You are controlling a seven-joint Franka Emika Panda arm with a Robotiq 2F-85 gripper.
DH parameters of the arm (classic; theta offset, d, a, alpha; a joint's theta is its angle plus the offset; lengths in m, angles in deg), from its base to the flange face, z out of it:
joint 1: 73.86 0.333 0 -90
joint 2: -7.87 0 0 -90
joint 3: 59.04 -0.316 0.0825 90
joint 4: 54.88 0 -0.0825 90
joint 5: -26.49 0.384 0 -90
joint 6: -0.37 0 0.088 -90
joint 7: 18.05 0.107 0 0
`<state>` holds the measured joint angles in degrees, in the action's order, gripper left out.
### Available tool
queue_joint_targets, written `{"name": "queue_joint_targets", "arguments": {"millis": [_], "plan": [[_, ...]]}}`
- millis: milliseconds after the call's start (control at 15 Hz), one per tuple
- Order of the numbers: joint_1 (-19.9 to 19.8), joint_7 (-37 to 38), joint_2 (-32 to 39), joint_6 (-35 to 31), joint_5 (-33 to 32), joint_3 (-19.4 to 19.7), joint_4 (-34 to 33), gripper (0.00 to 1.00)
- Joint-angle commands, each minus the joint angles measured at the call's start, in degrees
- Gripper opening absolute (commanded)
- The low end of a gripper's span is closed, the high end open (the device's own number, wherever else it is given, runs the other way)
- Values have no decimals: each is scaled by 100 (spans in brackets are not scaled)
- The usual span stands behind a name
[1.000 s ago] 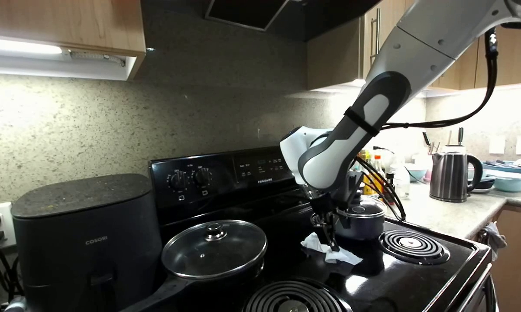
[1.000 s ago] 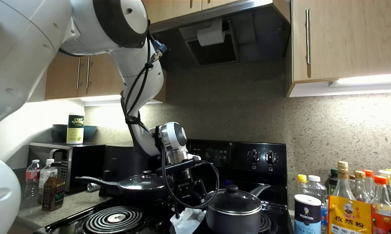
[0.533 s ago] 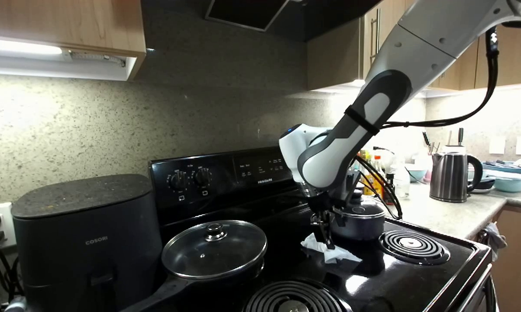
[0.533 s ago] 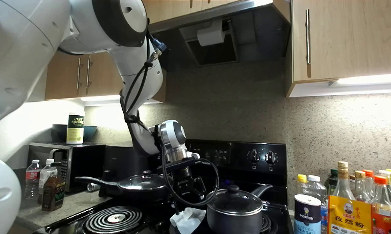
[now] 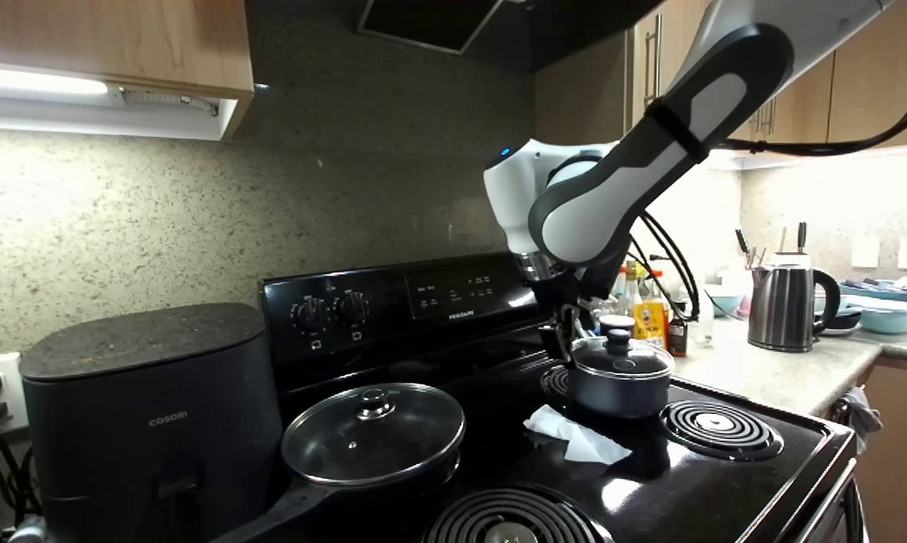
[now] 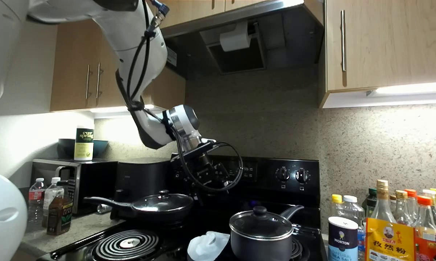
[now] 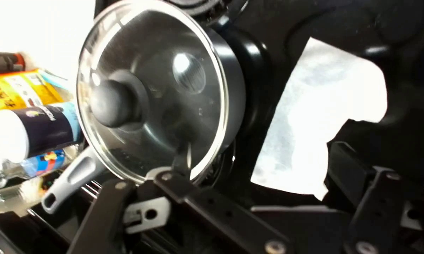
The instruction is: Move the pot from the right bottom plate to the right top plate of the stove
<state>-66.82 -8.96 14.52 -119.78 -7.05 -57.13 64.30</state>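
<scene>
Arm bent over stove, claw spread

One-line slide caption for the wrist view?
Glass-lidded saucepan on the stove, between Morton salt canister and white paper towel; open gripper in foreground.

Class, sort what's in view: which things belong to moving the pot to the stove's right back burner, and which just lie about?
In the job:
pot
gripper
stove
right front burner
right back burner, partly hidden by the pot

Just lying about:
lidded pan
white paper or cloth
COSORI appliance
kettle
salt canister
</scene>
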Motion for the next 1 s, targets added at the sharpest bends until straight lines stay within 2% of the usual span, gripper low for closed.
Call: {"name": "queue_joint_targets", "arguments": {"millis": [0,400,533,600,867,933], "plan": [[-117,491,-623,599,-196,-101,539,100],[-422,1153,-1010,1285,185,-37,1288,100],[-552,1491,-960,1465,90,-9,1433,100],[-521,1210,-802,1309,53,-77,1184,100],[-555,1241,-784,1309,51,-98,1188,100],[-545,1060,-789,1120,52,-110,1196,100]]}}
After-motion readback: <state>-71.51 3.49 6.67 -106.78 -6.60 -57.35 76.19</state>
